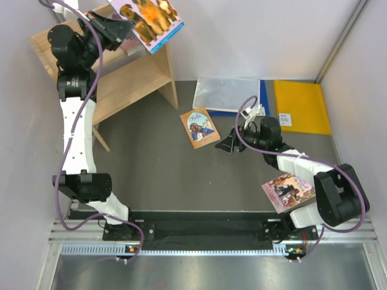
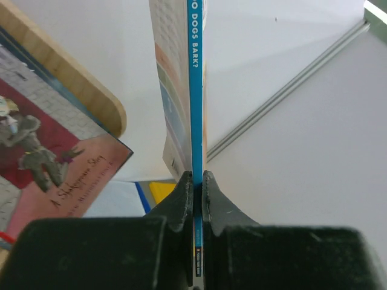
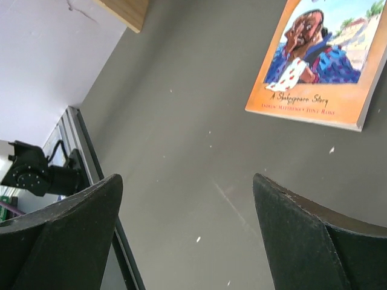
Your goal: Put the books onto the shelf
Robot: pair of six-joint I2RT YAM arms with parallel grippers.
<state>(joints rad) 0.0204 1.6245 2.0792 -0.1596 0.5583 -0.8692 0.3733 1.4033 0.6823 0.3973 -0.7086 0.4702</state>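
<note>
My left pincer [image 2: 198,178] grips the light-blue dog paperback [image 2: 195,90] above the pale wooden shelf [image 1: 133,72]. My right pincer [image 3: 187,187] is released. The orange-brown paperback [image 3: 320,66] and the pink-purple paperback [image 1: 289,190] lie unshelved on the grey table [image 1: 151,163].

Right gripper [image 3: 186,181]: hovering over the grey table [image 3: 175,109], jaws standing wide apart.
Orange book [image 3: 329,66]: lying flat, cover facing up.

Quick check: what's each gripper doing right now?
Left gripper: shut on the dog book, held edge-on.
Right gripper: open, empty, near the orange book.
</note>
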